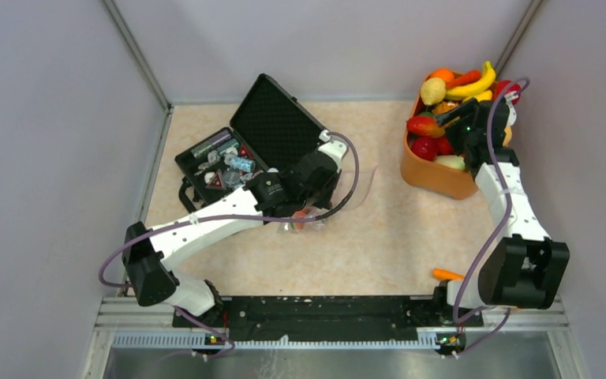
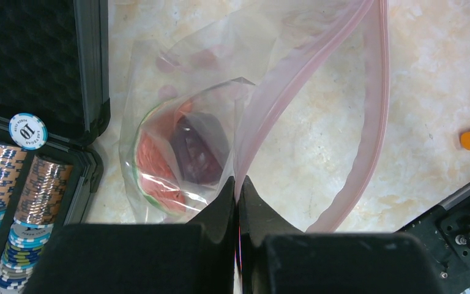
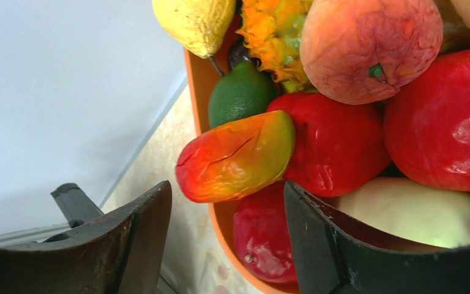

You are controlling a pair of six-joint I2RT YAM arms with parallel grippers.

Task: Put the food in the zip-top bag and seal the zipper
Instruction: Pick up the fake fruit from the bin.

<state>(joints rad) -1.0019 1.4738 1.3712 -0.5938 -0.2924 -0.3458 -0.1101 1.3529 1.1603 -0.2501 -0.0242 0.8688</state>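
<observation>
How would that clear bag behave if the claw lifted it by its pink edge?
Probably floppy: the bag is thin, wrinkled film, and its pink zipper bends in a loop. The fruit pieces inside would likely slide to the lowest corner and drag it down.

A lab test cell; plain grey partition walls (image 1: 47, 118) enclose a marbled tabletop (image 1: 379, 245); aluminium rail (image 1: 323, 341) in front.
</observation>
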